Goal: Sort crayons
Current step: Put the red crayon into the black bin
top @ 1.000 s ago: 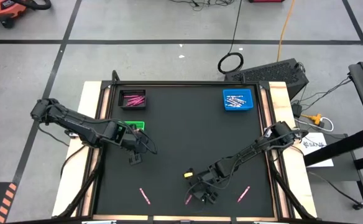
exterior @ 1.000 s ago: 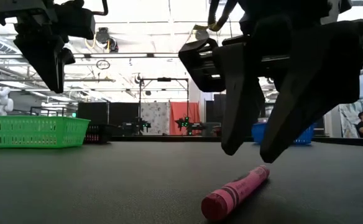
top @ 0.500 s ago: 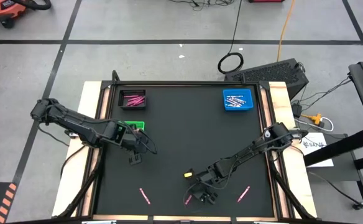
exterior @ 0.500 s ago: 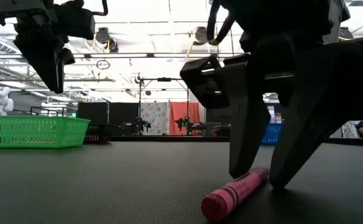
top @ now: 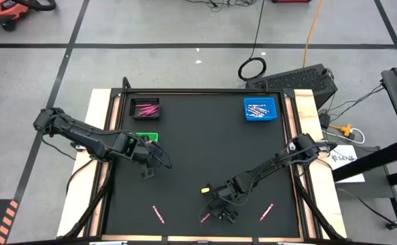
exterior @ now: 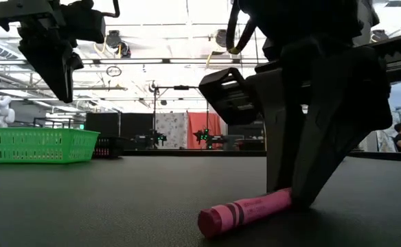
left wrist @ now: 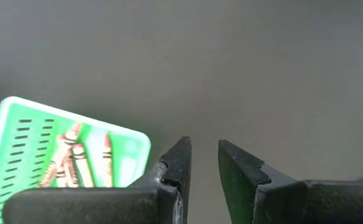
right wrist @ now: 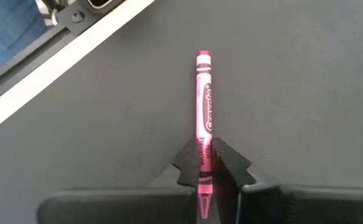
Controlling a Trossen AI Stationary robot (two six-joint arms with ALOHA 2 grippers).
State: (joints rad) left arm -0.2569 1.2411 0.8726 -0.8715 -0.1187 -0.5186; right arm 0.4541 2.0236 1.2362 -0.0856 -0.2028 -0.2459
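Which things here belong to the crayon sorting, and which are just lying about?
Job: pink crayon pinched in right hand; loose pink crayons; black tray, blue tray, green tray.
Lying about: cable coil, paper note.

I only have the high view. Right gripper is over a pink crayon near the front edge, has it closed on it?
Observer: Yes. In the right wrist view the right gripper is pinched on the pink crayon near its pointed end.
Operator: Lifted?
Observer: No. The low view shows it lying on the black table.
Operator: Left gripper holding anything?
Observer: No. The left gripper is open and empty, hanging above the table beside the green tray.
Operator: What's in that tray?
Observer: A few orange and tan crayons.
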